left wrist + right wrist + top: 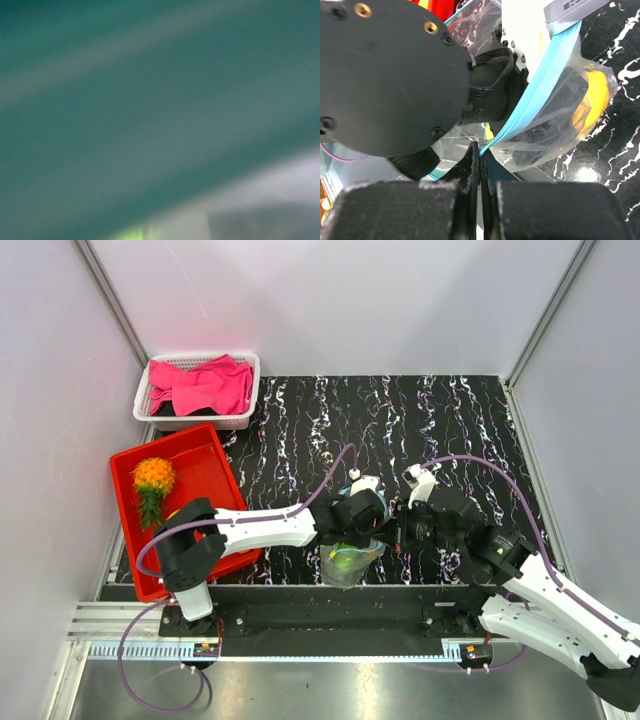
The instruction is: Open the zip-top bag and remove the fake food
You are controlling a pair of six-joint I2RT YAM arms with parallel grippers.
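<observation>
Top view, progress: the zip-top bag (350,565) sits near the front edge of the black marbled mat (470,430), with something green showing through the plastic. A toy pineapple (152,483) lies in the red tray (205,465), well apart from the bag. I judge that to be one piece of the fake food already out, with more to come.
Top view, tools: the left gripper (352,532) is right at the top of the bag and the right gripper (404,528) is just beside it on the right. Neither jaw gap can be read from here.
Top view, bystanders: the white basket (142,408) with the pink cloth (200,385) stands at the far left and takes no part.
Left wrist view: a blurred teal wash fills the picture, probably bag plastic or the zip strip pressed against the lens. A bright green sliver (127,234) shows at the bottom edge. I cannot tell how wide this gripper's fingers stand.
Right wrist view, progress: the light blue zip strip (540,92) runs diagonally and its two lips look parted, so the mouth appears open. A yellow food piece (594,97) is inside the plastic, so emptying remains.
Right wrist view, tools: the right gripper's fingers are closed tight, pinching the lower end of the strip. The left gripper's black body crowds the bag mouth, apparently reaching inside.
</observation>
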